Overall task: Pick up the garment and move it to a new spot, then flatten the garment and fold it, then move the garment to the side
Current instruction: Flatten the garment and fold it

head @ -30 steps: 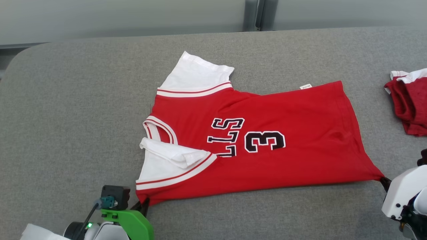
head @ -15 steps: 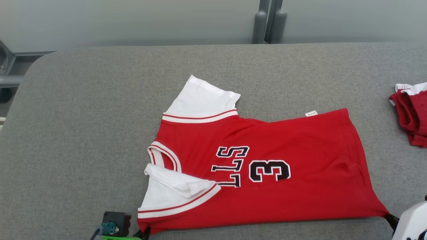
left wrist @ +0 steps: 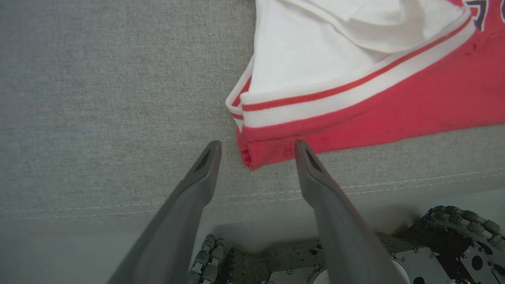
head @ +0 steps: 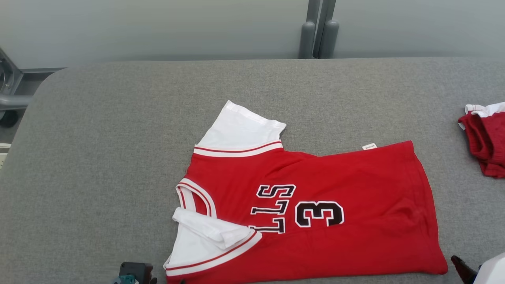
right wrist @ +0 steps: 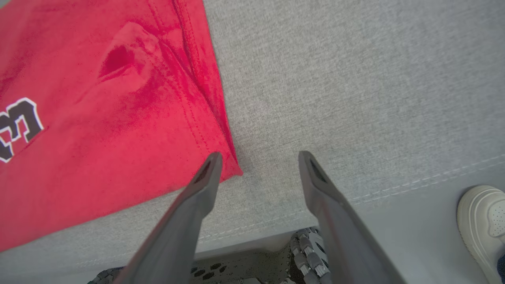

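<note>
Along the counter's front edge, from the middle toward the right corner: red jersey (head: 307,213), laid out flat, number upward, collar toward the left edge, hem toward the right edge. Far sleeve spread smooth; near sleeve doubled back on itself beside the collar.

A second ago pinched at both front corners and drawn into tight points; now let go at both, the corners slack on the grey counter (head: 118,138). Left jaws apart, straddling the front shoulder corner, seemingly just clear of the cloth. Right jaws apart too, one fingertip over the front hem corner, the other over bare counter; nothing gripped.

Reads as the end of the placing and stretching: moved, pulled taut, released. Folding not yet begun. Probably worth smoothing that doubled sleeve first, otherwise a lump inside the fold. Small pucker also left near the hem.

Well apart, at the right edge: another red-and-white garment (head: 487,138), bunched. Beyond the front edge, on the floor, a white shoe (right wrist: 483,221).
</note>
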Controlling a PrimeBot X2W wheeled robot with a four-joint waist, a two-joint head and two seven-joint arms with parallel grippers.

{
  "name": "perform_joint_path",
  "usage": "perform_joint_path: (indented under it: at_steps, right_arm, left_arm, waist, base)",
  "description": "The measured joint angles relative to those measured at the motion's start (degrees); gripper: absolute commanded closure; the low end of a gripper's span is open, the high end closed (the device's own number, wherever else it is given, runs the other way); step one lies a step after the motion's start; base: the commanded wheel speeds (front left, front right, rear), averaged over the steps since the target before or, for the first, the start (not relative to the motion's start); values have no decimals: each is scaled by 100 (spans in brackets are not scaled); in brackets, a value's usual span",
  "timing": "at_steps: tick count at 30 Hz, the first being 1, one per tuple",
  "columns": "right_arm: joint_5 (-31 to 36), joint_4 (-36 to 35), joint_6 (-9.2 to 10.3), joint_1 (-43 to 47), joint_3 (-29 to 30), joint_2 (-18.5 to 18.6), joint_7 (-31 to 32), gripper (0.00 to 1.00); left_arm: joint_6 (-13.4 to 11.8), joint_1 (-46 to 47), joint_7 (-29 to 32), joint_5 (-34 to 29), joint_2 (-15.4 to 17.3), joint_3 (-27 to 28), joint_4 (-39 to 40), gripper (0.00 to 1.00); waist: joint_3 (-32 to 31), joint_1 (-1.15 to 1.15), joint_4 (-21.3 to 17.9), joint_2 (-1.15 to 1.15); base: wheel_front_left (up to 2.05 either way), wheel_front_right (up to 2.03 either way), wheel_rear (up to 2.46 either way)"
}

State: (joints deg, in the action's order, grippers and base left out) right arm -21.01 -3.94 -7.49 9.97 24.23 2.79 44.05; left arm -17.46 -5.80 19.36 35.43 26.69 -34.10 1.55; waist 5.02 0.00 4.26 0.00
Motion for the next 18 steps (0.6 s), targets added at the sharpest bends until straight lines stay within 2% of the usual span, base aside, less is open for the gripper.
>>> perform_joint_path:
  at_steps: [4, 5, 7, 13, 18]
  right_arm:
    - [-15, 94, 1, -63, 156, 14, -346, 0]
    - [-51, 148, 0, -57, 94, 5, -589, 0]
    - [-70, 167, 0, -57, 38, 5, -731, 0]
    - [-179, 223, 1, 7, -613, 13, -1675, 0]
    - [82, 120, 1, -52, -1241, 9, -2669, 0]
  left_arm:
    - [78, 55, -286, -64, 4, 44, -19, 0]
    - [82, 99, -630, -196, 0, 104, -40, 0]
    - [78, 115, -772, -221, -5, 165, -66, 0]
    - [69, 155, -1756, -381, -99, 379, -229, 0]
    - [381, 335, -2771, -390, -281, 539, -372, 0]
  waist:
    - [-79, 0, 43, 0]
    - [-154, 0, 73, 0]
    - [-195, 0, 85, 0]
    - [-465, 0, 126, 0]
    - [-629, 0, 135, 0]
  base:
    - [0, 0, 0]
    - [0, 0, 0]
    - [0, 0, 0]
    - [0, 0, 0]
    - [0, 0, 0]
